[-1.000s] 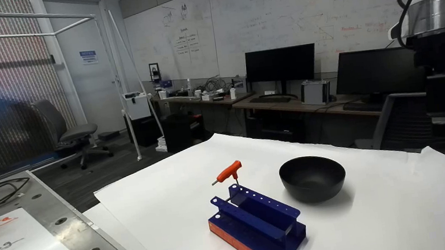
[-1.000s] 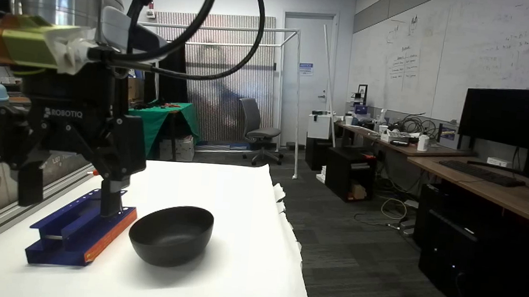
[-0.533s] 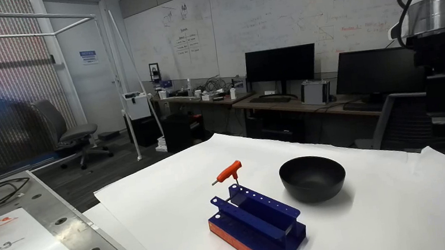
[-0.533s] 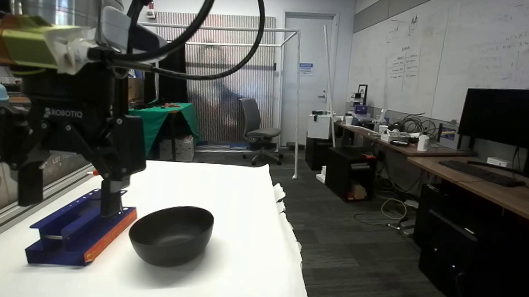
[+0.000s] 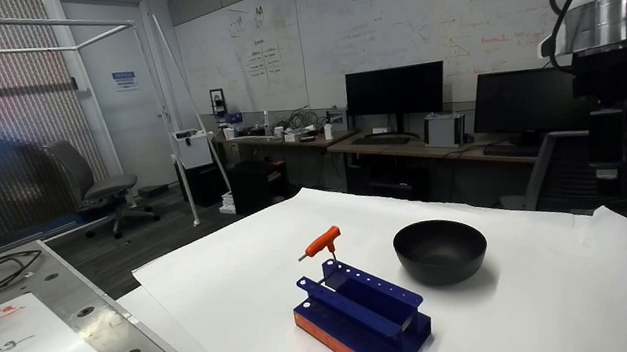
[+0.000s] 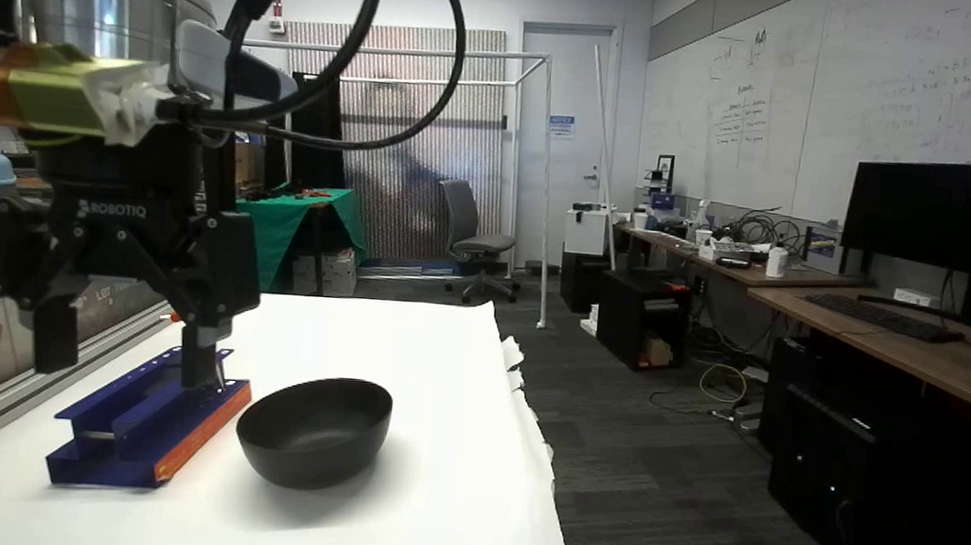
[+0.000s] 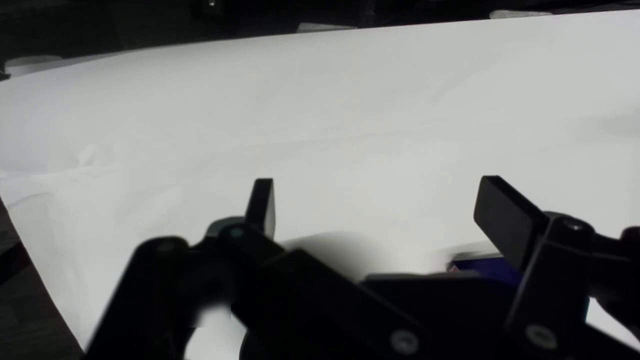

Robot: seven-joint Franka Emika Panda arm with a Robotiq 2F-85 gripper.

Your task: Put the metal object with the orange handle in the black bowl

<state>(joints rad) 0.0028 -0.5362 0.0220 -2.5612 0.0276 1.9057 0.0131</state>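
The metal object with the orange handle (image 5: pixel 324 241) stands upright in the far end of the blue rack (image 5: pixel 359 318), its handle above the rack. In an exterior view only a bit of the orange handle (image 6: pixel 175 316) shows behind my gripper. The black bowl (image 5: pixel 441 259) sits beside the rack on the white sheet; it also shows here (image 6: pixel 312 436). My gripper (image 6: pixel 128 353) is open and empty, in front of and above the rack in that view. In the wrist view its fingers (image 7: pixel 375 202) are wide apart with white sheet between them. The tool is out of the wrist view.
The white sheet (image 5: pixel 233 303) covers the table. A metal-topped bench (image 5: pixel 125 339) with papers adjoins one side. In the wrist view a corner of the blue rack (image 7: pixel 482 267) shows near one finger. Desks with monitors (image 5: pixel 396 90) stand beyond the table.
My gripper has shifted slightly left in both exterior views and stays open. More of the tool's shaft shows beside a finger. The tool, rack and bowl have not moved.
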